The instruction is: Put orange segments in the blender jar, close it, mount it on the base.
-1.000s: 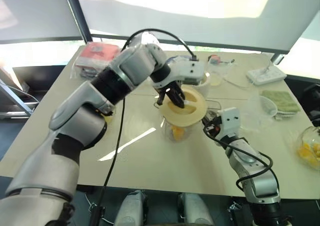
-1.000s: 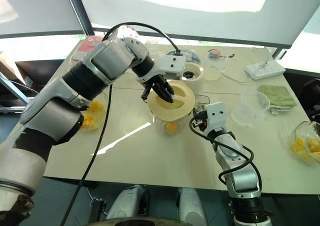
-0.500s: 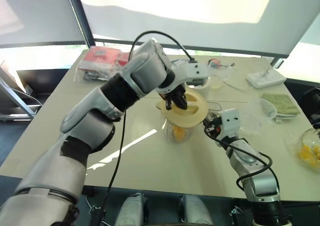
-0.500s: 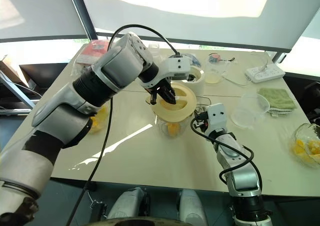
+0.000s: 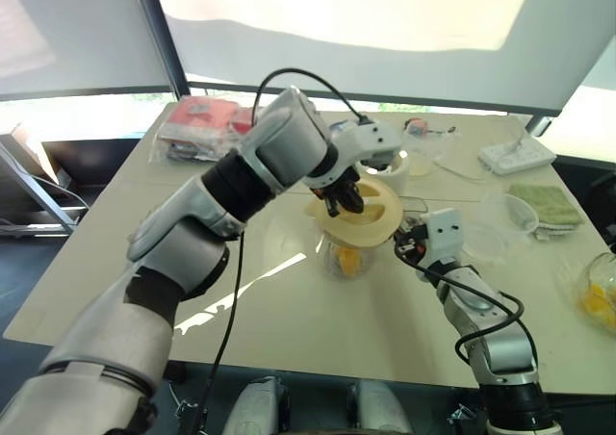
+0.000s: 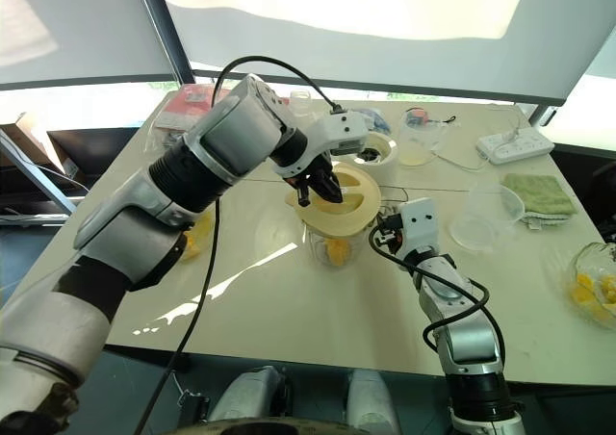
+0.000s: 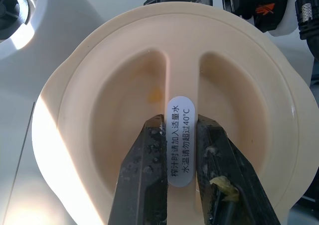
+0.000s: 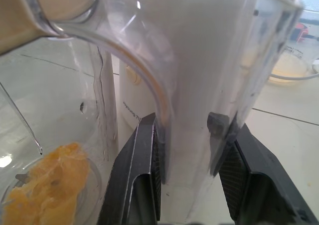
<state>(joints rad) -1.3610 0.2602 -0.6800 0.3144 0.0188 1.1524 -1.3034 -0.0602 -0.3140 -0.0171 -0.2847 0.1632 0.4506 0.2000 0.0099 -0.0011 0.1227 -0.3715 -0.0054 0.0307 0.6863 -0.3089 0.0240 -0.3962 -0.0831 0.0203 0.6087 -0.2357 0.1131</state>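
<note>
The table (image 5: 289,310) is pale beige, set before bright shaded windows. The blender jar (image 5: 348,252) stands near its centre with orange segments (image 5: 345,258) at the bottom. The left gripper (image 7: 180,185) is clamped on the centre ridge of the pale-yellow lid (image 7: 124,110) atop the jar. The right gripper (image 8: 192,165) is closed around the jar's handle (image 8: 189,85). The base (image 6: 377,151) stands just behind. Around lie a power strip (image 5: 516,151), a green cloth (image 5: 545,205), a clear bowl (image 5: 506,214) and a red packet (image 5: 196,119).
</note>
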